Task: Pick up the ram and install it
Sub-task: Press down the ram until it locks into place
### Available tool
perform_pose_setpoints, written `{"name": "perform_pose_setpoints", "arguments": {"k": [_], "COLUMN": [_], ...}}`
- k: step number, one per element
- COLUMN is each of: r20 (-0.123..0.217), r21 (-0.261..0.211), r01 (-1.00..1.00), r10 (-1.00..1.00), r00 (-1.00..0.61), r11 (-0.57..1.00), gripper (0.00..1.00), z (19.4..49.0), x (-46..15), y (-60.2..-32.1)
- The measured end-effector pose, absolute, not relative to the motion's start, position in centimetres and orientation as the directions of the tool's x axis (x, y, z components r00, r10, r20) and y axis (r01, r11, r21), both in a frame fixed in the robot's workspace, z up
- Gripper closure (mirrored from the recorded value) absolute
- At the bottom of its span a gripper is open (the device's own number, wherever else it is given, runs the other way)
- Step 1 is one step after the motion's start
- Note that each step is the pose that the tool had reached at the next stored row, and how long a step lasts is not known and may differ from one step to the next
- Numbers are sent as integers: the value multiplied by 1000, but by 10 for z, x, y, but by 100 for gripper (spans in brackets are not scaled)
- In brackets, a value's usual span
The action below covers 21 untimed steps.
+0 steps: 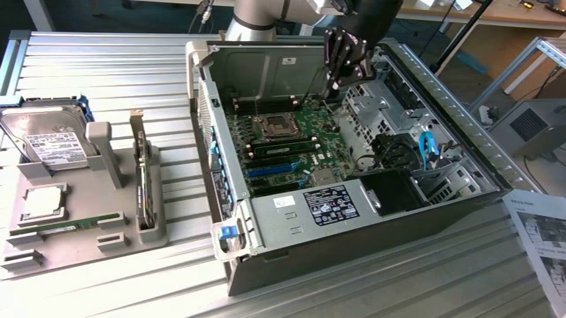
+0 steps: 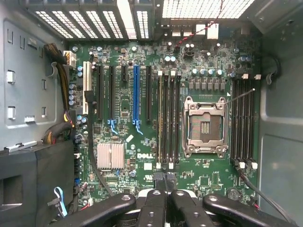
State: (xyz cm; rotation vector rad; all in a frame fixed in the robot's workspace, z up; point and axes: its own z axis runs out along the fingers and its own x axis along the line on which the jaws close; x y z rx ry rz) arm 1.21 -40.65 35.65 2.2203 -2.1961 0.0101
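Observation:
A ram stick [image 1: 66, 225], long, thin and green, lies flat in the grey holder [image 1: 106, 242] on the exterior view's left, far from the arm. My black gripper [image 1: 338, 81] hangs over the back of the open computer case [image 1: 292, 228], above the motherboard [image 1: 296, 142]. In the wrist view the gripper [image 2: 164, 178] is shut, fingers pressed together with nothing between them, over the lower ends of the memory slots [image 2: 168, 118] beside the empty processor socket [image 2: 205, 126]. A green stick [image 1: 285, 142] appears seated in a slot next to the socket.
The holder also carries a hard drive [image 1: 49, 139], a square silver processor chip [image 1: 42, 202] and an upright expansion card [image 1: 142, 179]. Case walls, drive cages [image 1: 389, 112] and cables [image 1: 425, 149] ring the board. A paper sheet [image 1: 539, 238] lies at the exterior view's right.

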Motion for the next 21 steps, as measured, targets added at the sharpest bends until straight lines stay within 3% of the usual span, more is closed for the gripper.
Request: {"name": "perform_pose_setpoints", "arguments": {"k": [21], "r20": [3], "r21": [8], "r01": [-1000], "r10": [-1000], "r00": [11], "r11": [-11], "gripper": [89], "z": [327], "x": [13], "y": [-407]}}
